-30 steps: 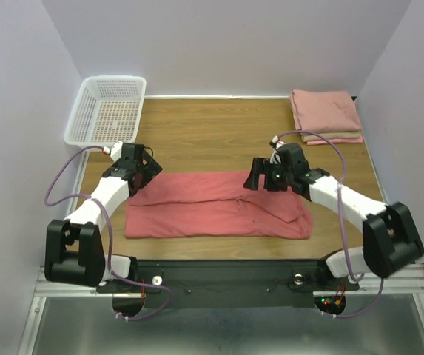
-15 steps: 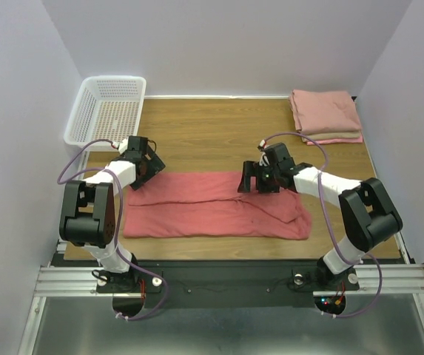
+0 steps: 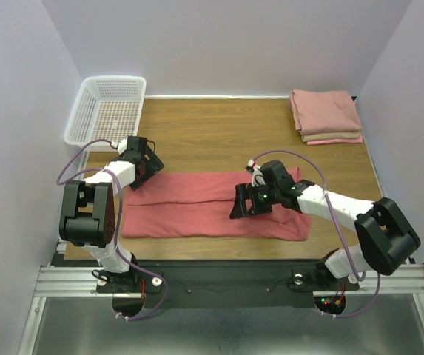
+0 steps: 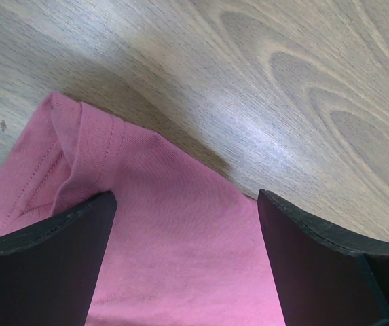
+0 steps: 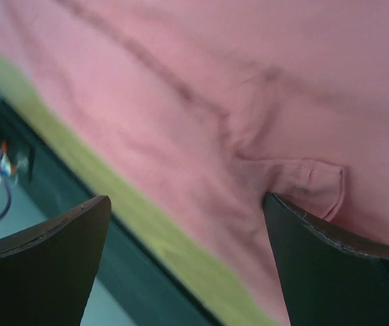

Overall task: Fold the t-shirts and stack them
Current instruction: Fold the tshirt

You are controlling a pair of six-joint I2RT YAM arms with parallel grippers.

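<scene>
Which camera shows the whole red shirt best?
The top view. It shows the whole red shirt lying flat. The left wrist view shows only one corner with its stitched hem. The right wrist view shows just a blurry, creased patch.

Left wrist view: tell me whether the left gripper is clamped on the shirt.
No, the left gripper stands wide open over the coral-red t-shirt, pinching nothing.

Overhead view, wrist close-ups (shared shirt [image 3: 189, 211])
</scene>
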